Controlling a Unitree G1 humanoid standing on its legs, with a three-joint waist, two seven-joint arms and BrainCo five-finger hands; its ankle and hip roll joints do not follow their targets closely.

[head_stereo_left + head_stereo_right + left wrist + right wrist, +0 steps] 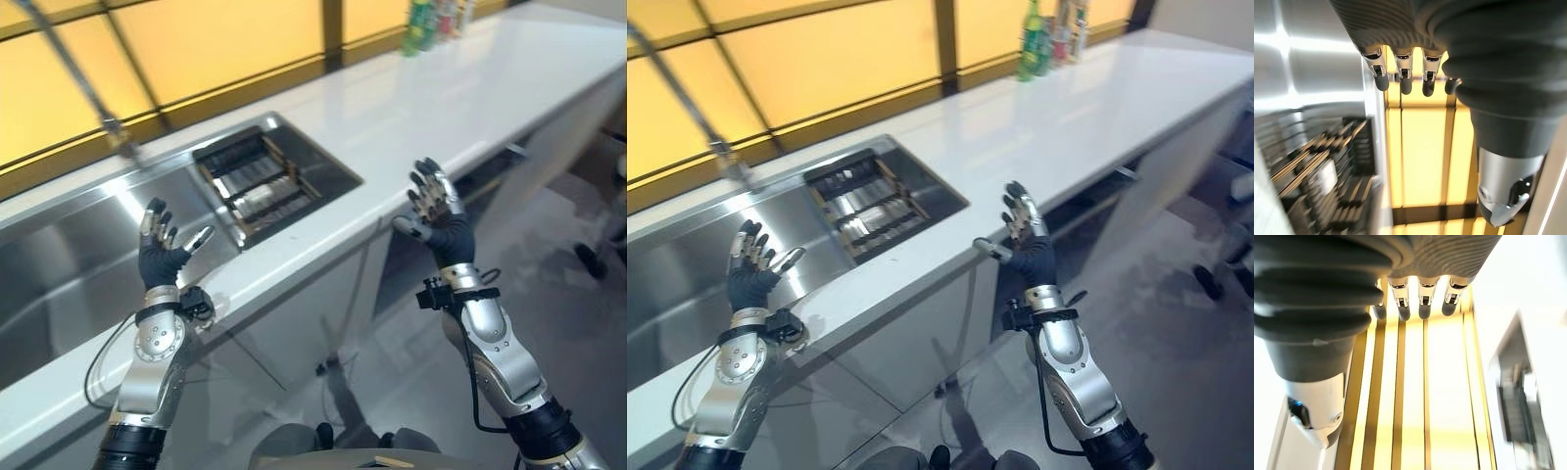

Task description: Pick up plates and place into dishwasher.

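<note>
Both my hands are raised, empty, fingers spread loosely. Left to right: my left hand point(162, 257) hovers over the shiny stainless steel sink point(59, 264); the dark built-in dishwasher basin with metal racks point(265, 181) sits set into the long white countertop point(441, 98); my right hand point(438, 211) hangs near the counter's near edge. Green bottles point(421, 24) stand far right.

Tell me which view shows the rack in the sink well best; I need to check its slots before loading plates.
The left eye view: the rack lies whole and unobstructed, its bars blurred. The right eye view shows it whole too, slightly farther off. The left wrist view catches it blurred beside the left robot hand; the right wrist view shows a blurred sliver.
</note>
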